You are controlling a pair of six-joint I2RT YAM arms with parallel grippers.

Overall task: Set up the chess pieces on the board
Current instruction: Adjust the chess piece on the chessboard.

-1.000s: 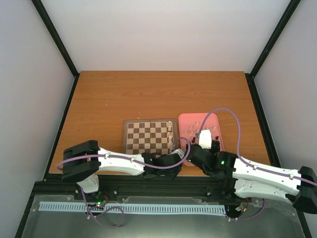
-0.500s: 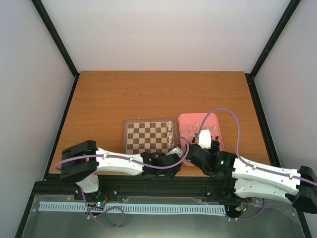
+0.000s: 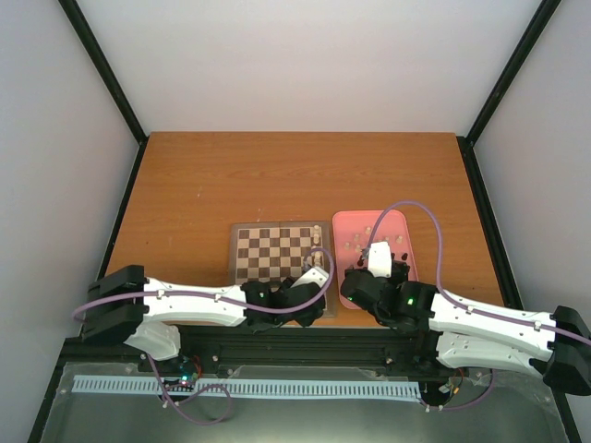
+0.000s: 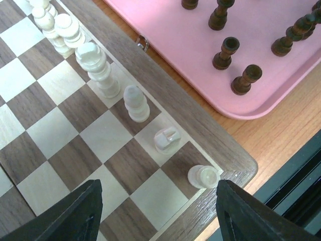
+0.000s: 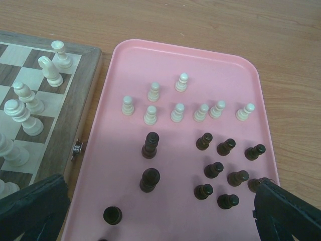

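Along the board (image 4: 60, 165) edge, cream chess pieces (image 4: 135, 103) in a row

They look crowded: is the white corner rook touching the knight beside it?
Apart. Left wrist view: bare board shows between rook and knight, each on its own square.

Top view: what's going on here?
Two arms are setting up a chess set. A row of cream pieces stands along the board edge nearest the pink tray. The left arm hovers over the board's near corner by that row, jaws open and empty. The right arm hovers over the tray, jaws wide open, holding nothing. Eight cream pawns and all the dark pieces in view sit in the tray.
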